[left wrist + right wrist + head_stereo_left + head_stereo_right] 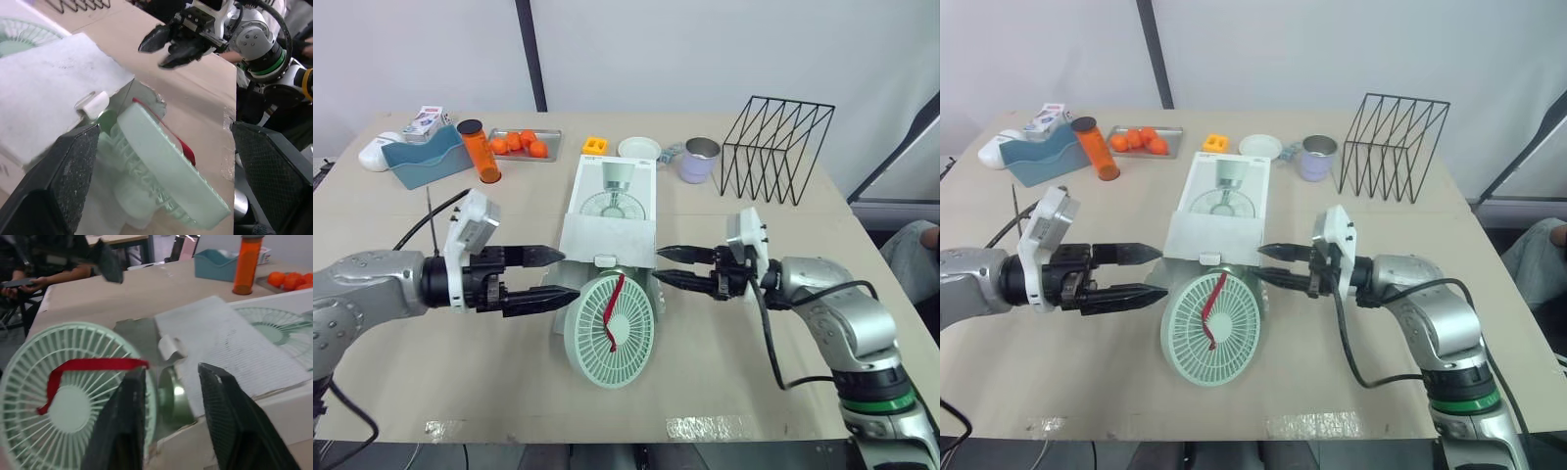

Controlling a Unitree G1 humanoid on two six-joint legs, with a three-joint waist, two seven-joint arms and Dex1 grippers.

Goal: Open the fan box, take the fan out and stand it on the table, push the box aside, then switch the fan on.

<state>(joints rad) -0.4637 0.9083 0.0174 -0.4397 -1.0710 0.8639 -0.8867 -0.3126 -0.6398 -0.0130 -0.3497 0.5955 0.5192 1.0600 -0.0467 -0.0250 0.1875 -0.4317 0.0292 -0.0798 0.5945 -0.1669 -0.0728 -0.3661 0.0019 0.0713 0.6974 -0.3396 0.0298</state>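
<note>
The white fan box (612, 201) lies at the table's middle, its near flap (607, 238) folded open toward me. The mint-green fan (612, 330), with a red ribbon across its grille, leans out of the box's near end, face tilted up, its rear part tucked under the flap. My left gripper (566, 274) is open just left of the fan's upper rim, not touching it. My right gripper (658, 265) is open at the fan's upper right, beside the flap's corner. In the left wrist view the fan (166, 166) lies between my wide-spread fingers (58, 181).
A black wire rack (778, 147) stands at the back right, with a mug (700, 159), white bowl (638, 148) and orange block (595, 146) behind the box. An orange bottle (480, 152), tray of oranges (521, 144) and blue bin (429, 157) sit back left. A person (29, 274) sits nearby.
</note>
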